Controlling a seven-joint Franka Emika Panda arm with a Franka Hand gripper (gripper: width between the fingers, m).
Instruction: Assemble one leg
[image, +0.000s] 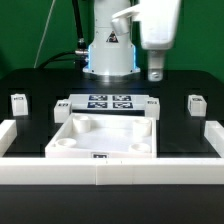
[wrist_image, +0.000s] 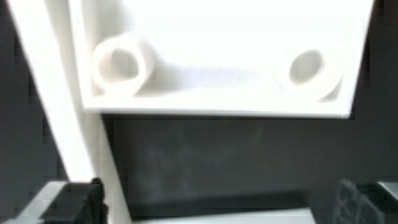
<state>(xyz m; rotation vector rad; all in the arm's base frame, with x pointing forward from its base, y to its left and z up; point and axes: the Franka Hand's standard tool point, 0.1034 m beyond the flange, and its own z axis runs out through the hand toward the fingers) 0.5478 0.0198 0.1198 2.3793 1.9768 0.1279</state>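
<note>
Several small white legs stand on the black table: one at the exterior view's far left (image: 18, 102), one at the far right (image: 195, 103), and others beside the marker board (image: 62, 104) (image: 152, 104). The large white tray-like panel (image: 105, 135) lies in the middle; the wrist view shows its upper side with two round sockets (wrist_image: 214, 50). My gripper (image: 157, 72) hangs in the air at the back right, above the table and apart from every leg. In the wrist view my gripper (wrist_image: 222, 205) is open, its dark fingers (wrist_image: 71, 200) stand far apart and nothing is between them.
The marker board (image: 108, 103) lies behind the panel. A white wall (image: 110, 175) runs along the front and up both sides of the table. The robot's base (image: 108, 55) stands at the back centre.
</note>
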